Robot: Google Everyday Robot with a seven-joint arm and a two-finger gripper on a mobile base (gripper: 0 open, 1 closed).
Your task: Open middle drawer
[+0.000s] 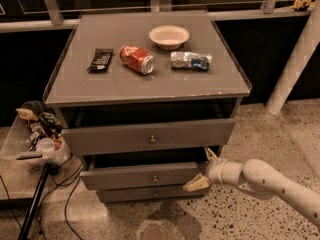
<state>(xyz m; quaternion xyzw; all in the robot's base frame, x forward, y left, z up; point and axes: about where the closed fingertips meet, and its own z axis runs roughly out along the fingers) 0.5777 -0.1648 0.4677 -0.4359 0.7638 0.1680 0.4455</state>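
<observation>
The middle drawer (142, 176) is the grey front of medium height with a small round knob (155, 179), below the taller top drawer (150, 137) and above the thin bottom drawer (150, 194). It stands a little way out of the cabinet, with a dark gap above it. My gripper (202, 170) is at the right end of the middle drawer's front, on a white arm coming in from the lower right. Its fingers are spread, one finger (209, 154) above the front's top edge and the other (196, 185) at its lower edge.
The cabinet top (150, 89) holds a dark snack bar (100, 59), a red can (137, 59) on its side, a white bowl (169, 36) and a crumpled bag (191, 61). A tray of clutter (37, 134) and cables stand at the left. A white post (295, 64) stands at the right.
</observation>
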